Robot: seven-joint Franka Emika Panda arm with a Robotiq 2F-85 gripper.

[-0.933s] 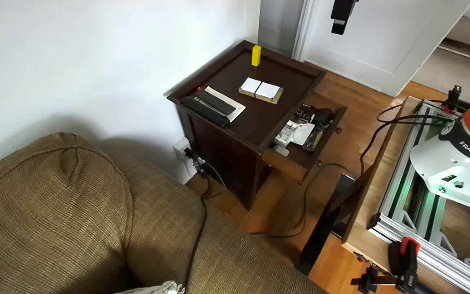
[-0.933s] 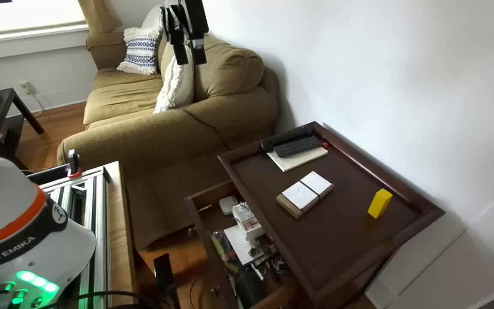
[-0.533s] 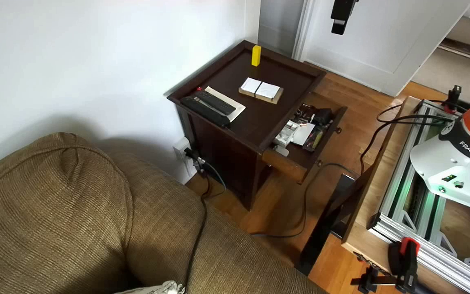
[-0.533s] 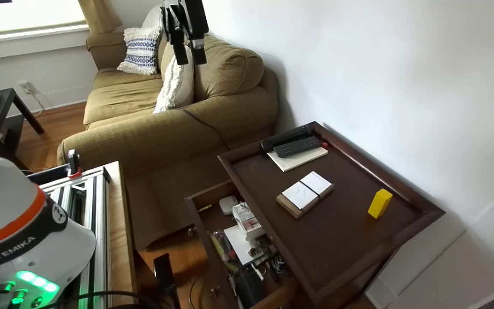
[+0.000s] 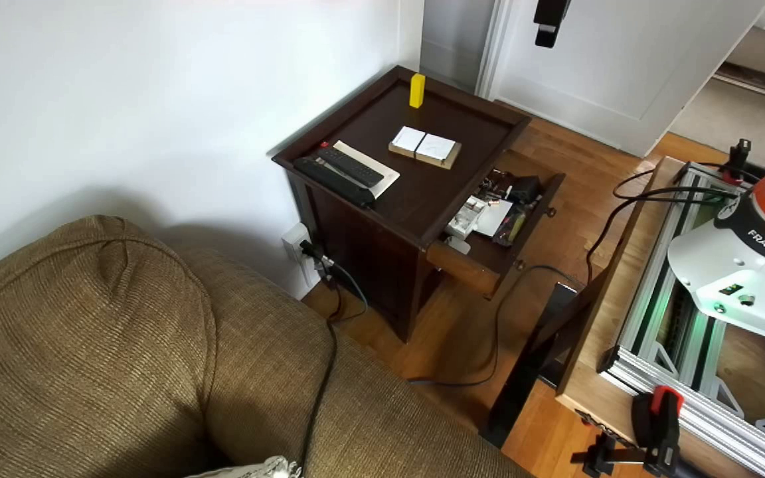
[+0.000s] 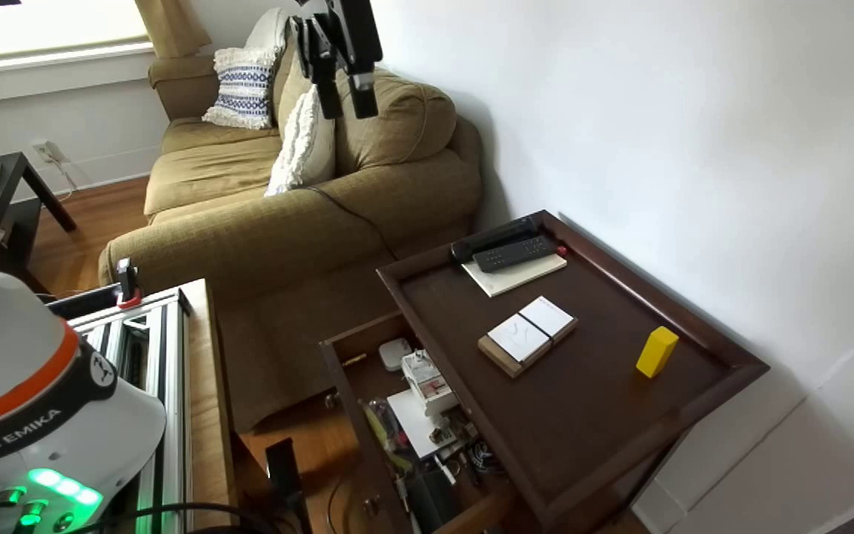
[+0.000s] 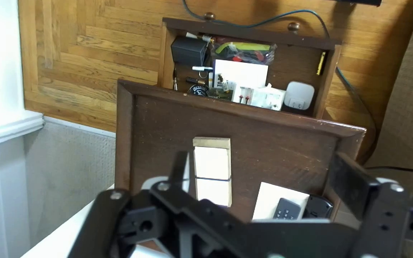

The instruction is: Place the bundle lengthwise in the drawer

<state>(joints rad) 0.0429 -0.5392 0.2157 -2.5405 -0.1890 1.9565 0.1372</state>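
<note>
The bundle, a white card stack on a pale wooden block with a dark band around it, lies flat on the side table's top in both exterior views (image 5: 424, 145) (image 6: 531, 331) and in the wrist view (image 7: 212, 163). The dark brown drawer is pulled out below the table's edge in both exterior views (image 5: 465, 267) (image 6: 345, 386) and at the top of the wrist view (image 7: 289, 64). It holds several small things. My gripper (image 6: 349, 107) is open and empty, high above the table, apart from the bundle. Its fingers stand wide apart in the wrist view (image 7: 264, 170). Only its tip shows in an exterior view (image 5: 547, 33).
A yellow block (image 6: 657, 351) stands upright on the tabletop. A black remote (image 6: 516, 254) lies on a cream pad (image 6: 505, 280) beside a longer black bar (image 6: 490, 239). The tabletop has a raised rim (image 6: 457, 386). In the drawer lie a white box (image 6: 427, 382) and a black box (image 6: 433, 497).
My gripper has moved a little right and down in an exterior view where both fingers show, and slightly left and up where only its tip shows. The bundle and drawer have not moved.
</note>
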